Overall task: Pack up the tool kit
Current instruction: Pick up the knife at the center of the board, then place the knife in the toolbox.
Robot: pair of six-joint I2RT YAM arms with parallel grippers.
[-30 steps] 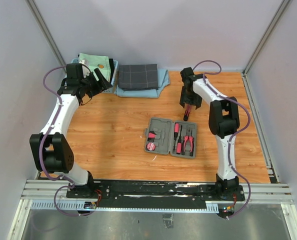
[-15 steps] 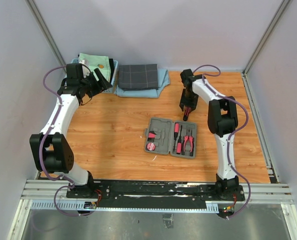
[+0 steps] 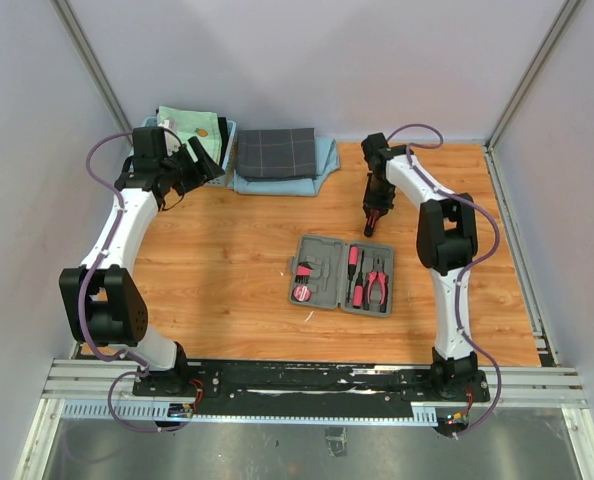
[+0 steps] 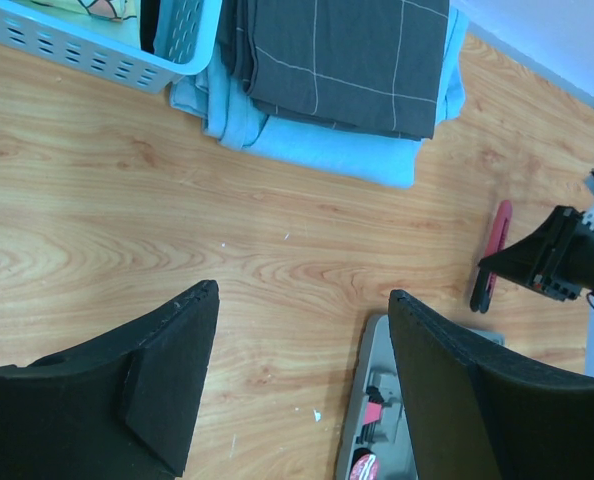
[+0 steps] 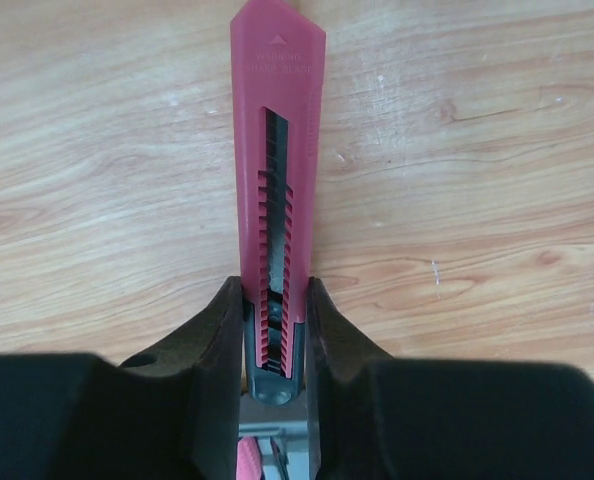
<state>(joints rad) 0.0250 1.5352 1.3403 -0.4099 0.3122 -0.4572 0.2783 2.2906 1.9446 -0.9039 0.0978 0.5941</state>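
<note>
Pink knife, on the table just beyond the open case, is now pinched at its black end. The right gripper has just closed on it, so lifting it to its slot looks next. The left gripper hangs open and empty. Embossed lettering near the knife's tip is unreadable.

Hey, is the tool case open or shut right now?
Open. The case lies spread flat, both halves facing up, with pliers and screwdrivers showing in their slots.
</note>
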